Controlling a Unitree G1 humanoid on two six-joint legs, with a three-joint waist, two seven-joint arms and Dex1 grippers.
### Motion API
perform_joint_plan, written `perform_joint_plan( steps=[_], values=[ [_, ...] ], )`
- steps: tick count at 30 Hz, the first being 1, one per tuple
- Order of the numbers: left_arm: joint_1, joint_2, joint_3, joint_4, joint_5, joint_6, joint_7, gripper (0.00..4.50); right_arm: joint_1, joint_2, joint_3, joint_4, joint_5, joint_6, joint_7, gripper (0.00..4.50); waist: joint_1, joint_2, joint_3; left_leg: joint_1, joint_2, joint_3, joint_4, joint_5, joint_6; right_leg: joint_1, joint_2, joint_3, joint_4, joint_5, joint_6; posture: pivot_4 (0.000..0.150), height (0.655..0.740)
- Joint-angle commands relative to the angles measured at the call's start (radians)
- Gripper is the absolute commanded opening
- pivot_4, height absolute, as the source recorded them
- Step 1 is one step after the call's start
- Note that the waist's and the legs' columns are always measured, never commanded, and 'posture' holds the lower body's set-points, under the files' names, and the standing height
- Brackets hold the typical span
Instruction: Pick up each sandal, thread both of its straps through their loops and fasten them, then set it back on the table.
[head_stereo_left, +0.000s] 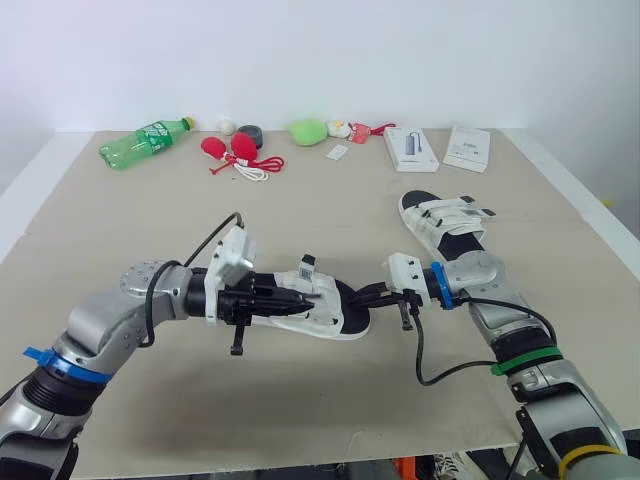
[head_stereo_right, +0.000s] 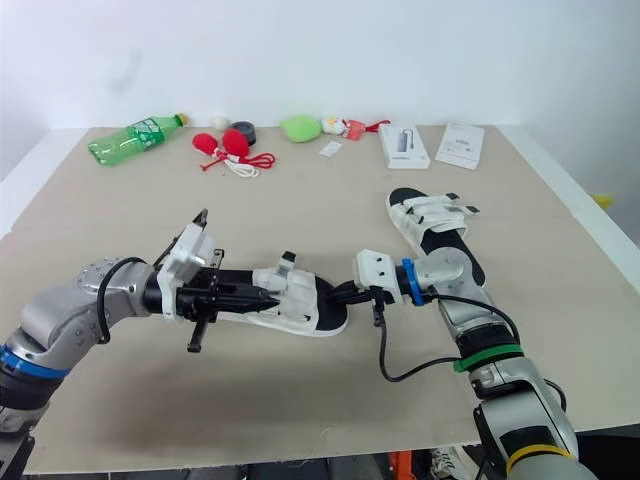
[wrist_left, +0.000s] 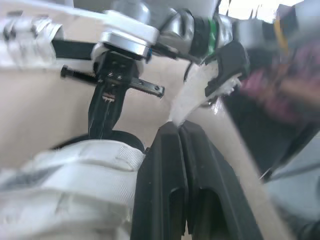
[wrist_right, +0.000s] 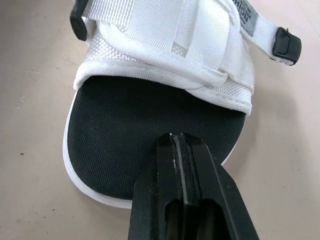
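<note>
I have the near sandal (head_stereo_left: 322, 318) in the lower centre of the head view, lying on the table (head_stereo_left: 300, 400) between my two grippers. My left gripper (head_stereo_left: 300, 299) reaches in from the left over the white upper. Its fingers (wrist_left: 167, 170) are closed together, and a white strap (wrist_left: 192, 92) comes out right at their tips, so it looks pinched there. The rest of the white webbing sits just beside those fingers. My right gripper (head_stereo_left: 358, 300) comes in from the right. Its fingers (wrist_right: 170, 165) are pressed shut with nothing between them, tips on the black footbed at the open end of the sole. The second sandal (head_stereo_left: 447, 228) lies right of centre, behind my right arm.
</note>
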Motion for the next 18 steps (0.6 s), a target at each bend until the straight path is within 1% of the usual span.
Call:
perform_joint_plan(
  steps=[1, 3, 5, 9, 12, 15, 18],
  values=[
    [-0.063, 0.0, 0.043, 0.065, 0.02, 0.071, -0.003, 0.03, 0.019, -0.01, 0.04, 0.075, -0.074, 0.01, -0.009, 0.0, 0.0, 0.0, 0.0, 0.0, 0.0, 0.0, 0.0, 0.0, 0.0, 0.0, 0.0, 0.0, 0.0, 0.0, 0.0, 0.15, 0.74],
    [-0.09, -0.018, 0.017, 0.149, 0.1, 0.066, 0.028, 0.03, 0.015, -0.008, 0.041, 0.08, -0.074, 0.008, -0.012, 0.0, 0.0, 0.0, 0.0, 0.0, 0.0, -0.001, 0.0, 0.0, 0.0, 0.0, 0.001, 0.0, 0.0, 0.0, 0.0, 0.15, 0.74],
    [-0.107, -0.031, -0.003, 0.184, 0.168, 0.033, 0.026, 0.03, 0.014, -0.008, 0.041, 0.084, -0.073, 0.005, -0.013, 0.0, -0.001, 0.0, 0.0, 0.0, 0.0, -0.002, 0.0, 0.0, 0.0, 0.0, 0.002, 0.0, 0.0, 0.0, 0.0, 0.15, 0.74],
    [-0.165, -0.092, -0.009, 0.158, 0.252, -0.045, 0.006, 0.03, 0.013, -0.008, 0.04, 0.093, -0.073, -0.002, -0.018, 0.0, 0.0, 0.0, 0.0, 0.0, 0.0, -0.005, 0.001, 0.0, -0.001, 0.0, 0.003, 0.0, 0.0, 0.001, -0.001, 0.15, 0.74],
    [-0.215, -0.139, -0.015, 0.167, 0.285, -0.05, -0.004, 0.03, 0.013, -0.005, 0.04, 0.098, -0.074, -0.005, -0.022, 0.0, 0.0, 0.0, 0.0, 0.0, 0.0, -0.005, 0.001, 0.001, -0.001, 0.001, 0.003, 0.0, 0.0, 0.001, -0.002, 0.15, 0.74],
    [-0.265, -0.187, -0.022, 0.203, 0.325, -0.059, -0.013, 0.03, 0.014, 0.0, 0.043, 0.098, -0.074, -0.004, -0.029, 0.0, 0.0, 0.0, 0.0, 0.0, -0.001, -0.005, 0.001, 0.001, -0.001, 0.001, 0.003, 0.0, 0.0, 0.001, -0.001, 0.15, 0.74],
    [-0.292, -0.214, -0.041, 0.258, 0.391, -0.095, -0.043, 0.03, 0.017, 0.003, 0.043, 0.095, -0.073, -0.003, -0.034, 0.0, -0.001, 0.0, 0.0, 0.0, -0.001, -0.005, 0.002, 0.001, -0.001, 0.001, 0.003, 0.0, 0.0, 0.002, -0.001, 0.15, 0.74]
  ],
)
